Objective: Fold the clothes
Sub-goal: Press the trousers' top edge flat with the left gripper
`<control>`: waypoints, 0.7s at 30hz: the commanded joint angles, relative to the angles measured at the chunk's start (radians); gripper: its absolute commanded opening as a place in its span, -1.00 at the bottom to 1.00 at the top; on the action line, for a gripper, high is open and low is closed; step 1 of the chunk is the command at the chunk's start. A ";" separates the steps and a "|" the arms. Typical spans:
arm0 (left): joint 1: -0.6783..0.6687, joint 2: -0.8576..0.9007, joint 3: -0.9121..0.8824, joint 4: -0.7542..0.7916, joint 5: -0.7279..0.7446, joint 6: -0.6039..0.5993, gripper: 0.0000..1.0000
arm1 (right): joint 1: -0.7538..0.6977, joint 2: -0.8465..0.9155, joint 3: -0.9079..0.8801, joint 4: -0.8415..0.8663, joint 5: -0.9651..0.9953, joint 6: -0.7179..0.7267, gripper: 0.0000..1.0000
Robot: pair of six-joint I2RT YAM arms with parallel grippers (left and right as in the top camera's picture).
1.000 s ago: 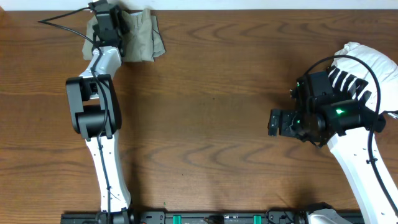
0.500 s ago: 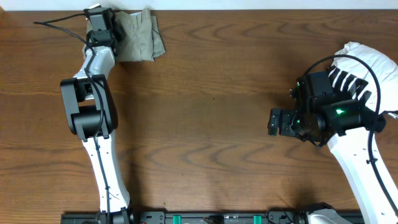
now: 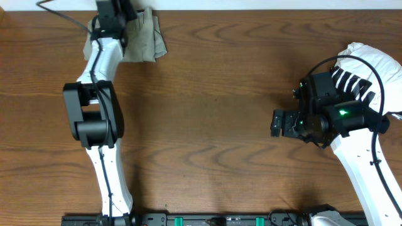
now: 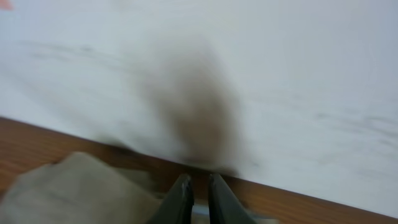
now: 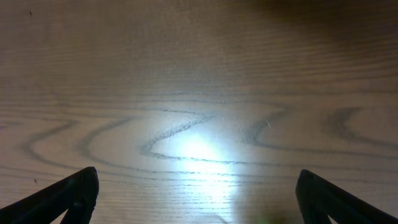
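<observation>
The clothes (image 3: pixel 146 37) are a small folded khaki-beige bundle at the table's far left edge. They also show, blurred, in the left wrist view (image 4: pixel 74 190) at the lower left. My left gripper (image 3: pixel 114 9) is over the bundle's left part at the far table edge. In the left wrist view its fingers (image 4: pixel 199 182) are nearly together and point at the table edge and the white wall, just right of the cloth. My right gripper (image 3: pixel 276 123) hangs open and empty over bare wood at the right; its wrist view (image 5: pixel 198 186) shows only wood between the fingers.
A white cloth bundle (image 3: pixel 370 59) lies at the right edge behind the right arm. The white wall (image 4: pixel 249 74) runs just past the table's far edge. The brown wooden table (image 3: pixel 213 94) spans the view.
My left gripper has moved towards the far edge and a little to the right over the folded clothes. The clothes and the right arm have not moved.
</observation>
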 commanded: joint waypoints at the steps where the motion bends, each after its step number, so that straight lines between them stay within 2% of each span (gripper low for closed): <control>1: -0.004 0.066 0.005 -0.004 0.016 0.006 -0.74 | -0.002 -0.013 0.010 -0.011 -0.003 -0.012 0.99; 11: -0.004 0.160 0.005 -0.023 0.013 0.006 -0.73 | -0.002 -0.013 0.010 -0.011 0.000 -0.012 0.99; 21: -0.040 0.056 0.006 -0.012 0.021 0.005 -0.73 | -0.002 -0.013 0.010 -0.013 0.000 -0.012 0.98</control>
